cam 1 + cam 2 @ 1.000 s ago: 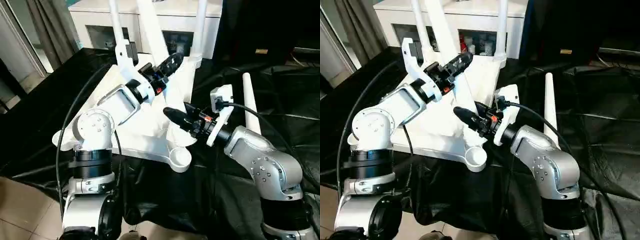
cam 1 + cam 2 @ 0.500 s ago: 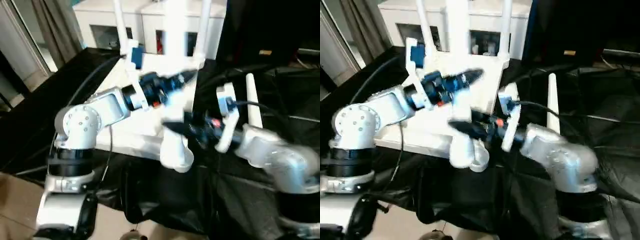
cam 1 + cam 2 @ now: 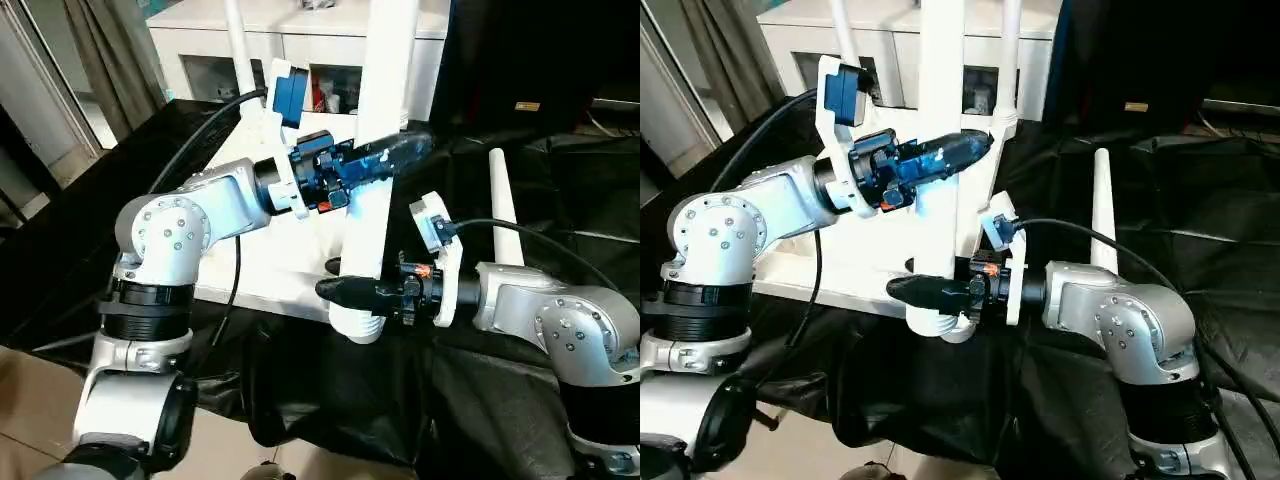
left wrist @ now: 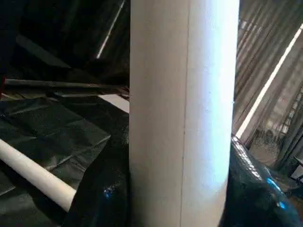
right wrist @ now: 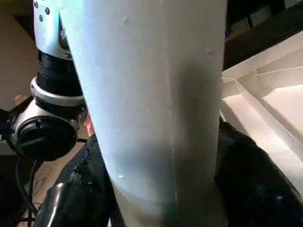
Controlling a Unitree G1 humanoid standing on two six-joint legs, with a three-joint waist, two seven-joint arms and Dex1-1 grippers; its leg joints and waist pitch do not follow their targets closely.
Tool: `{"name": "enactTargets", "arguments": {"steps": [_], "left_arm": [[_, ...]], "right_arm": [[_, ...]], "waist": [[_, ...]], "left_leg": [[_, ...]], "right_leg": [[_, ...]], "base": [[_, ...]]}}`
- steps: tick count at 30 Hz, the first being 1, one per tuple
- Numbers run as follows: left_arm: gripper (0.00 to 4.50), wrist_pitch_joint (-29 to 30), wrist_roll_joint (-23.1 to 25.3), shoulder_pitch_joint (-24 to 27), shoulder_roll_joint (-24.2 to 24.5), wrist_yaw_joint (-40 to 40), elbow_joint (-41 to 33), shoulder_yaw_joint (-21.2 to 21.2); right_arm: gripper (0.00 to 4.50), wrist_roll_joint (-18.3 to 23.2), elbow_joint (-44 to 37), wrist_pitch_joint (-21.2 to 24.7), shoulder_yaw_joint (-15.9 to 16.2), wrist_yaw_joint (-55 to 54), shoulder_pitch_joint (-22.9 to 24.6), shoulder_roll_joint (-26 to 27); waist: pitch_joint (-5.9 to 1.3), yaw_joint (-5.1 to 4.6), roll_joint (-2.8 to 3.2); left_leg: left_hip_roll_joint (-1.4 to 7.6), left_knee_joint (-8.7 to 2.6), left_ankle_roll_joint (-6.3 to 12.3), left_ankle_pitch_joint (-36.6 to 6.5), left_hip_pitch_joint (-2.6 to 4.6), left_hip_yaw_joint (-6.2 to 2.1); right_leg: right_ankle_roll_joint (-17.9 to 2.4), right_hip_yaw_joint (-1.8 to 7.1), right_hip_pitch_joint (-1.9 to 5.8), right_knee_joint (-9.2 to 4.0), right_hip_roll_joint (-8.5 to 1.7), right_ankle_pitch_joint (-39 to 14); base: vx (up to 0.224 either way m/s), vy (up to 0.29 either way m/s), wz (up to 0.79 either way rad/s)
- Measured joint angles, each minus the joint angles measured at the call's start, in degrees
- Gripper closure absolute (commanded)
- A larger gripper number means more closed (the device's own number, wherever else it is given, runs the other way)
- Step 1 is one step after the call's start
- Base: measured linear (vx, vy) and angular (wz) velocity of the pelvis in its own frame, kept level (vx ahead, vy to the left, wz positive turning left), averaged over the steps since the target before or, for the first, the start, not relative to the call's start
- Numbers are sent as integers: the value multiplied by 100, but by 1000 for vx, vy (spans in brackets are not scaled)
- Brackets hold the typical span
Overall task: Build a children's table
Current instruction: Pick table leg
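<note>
The white tabletop [image 3: 296, 246] lies underside up on black cloth. A thick white leg [image 3: 385, 100] is held upright just off its near corner socket [image 3: 358, 326]. My left gripper [image 3: 388, 160] is shut on this leg about halfway up, and the left wrist view has the leg [image 4: 182, 118] between its fingers. My right gripper [image 3: 350, 290] is shut on the same leg just above the socket, the leg [image 5: 156, 94] wedged between its black fingers. Two thinner legs [image 3: 237, 40] [image 3: 1012, 50] stand in the far corners. Another leg [image 3: 503, 210] lies loose on the cloth to the right.
White cabinets with glass fronts [image 3: 200, 40] stand behind the tabletop. Crumpled black cloth [image 3: 560, 180] covers the work surface. A grey curtain [image 3: 90, 50] hangs at the far left, and tiled floor [image 3: 40, 400] lies below the near edge.
The thick leg has swung from leaning to upright over the near corner socket. My right gripper has moved to the leg's base. The camera has also shifted.
</note>
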Motion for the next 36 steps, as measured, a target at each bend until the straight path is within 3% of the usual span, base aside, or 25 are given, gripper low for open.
{"name": "enactTargets", "arguments": {"steps": [6, 8, 14, 36], "left_arm": [[266, -89, 58, -1, 20, -146, 35, -44], [266, -138, 73, -1, 20, -191, 59, -81], [266, -130, 179, 49, 74, -337, 71, -208], [266, -287, 297, 97, -79, -411, 265, -292]], "right_arm": [[178, 8, -20, 7, 0, 27, -11, -66], [137, 9, -38, 35, -1, 24, -11, -100], [87, 91, -33, -31, -198, -11, -256, -164], [87, 115, -15, 211, -105, -29, -196, -373]], "waist": [[-2, 40, 1], [-1, 50, -1], [-2, 48, -2], [-2, 55, 0]], "left_leg": [[1, 0, -13, 3, 0, 0], [3, 0, -13, 5, 0, 1], [5, 0, -11, 8, 0, 4], [6, 0, -6, 13, -5, 5]], "right_leg": [[1, 0, 1, 0, 0, 9], [2, 0, 1, 0, 0, 9], [3, 0, 0, -1, 0, 13], [3, -1, 0, -4, 0, 15]], "base": [[0, 0, 0], [0, 0, 0], [0, 0, 0], [0, 0, 0]]}}
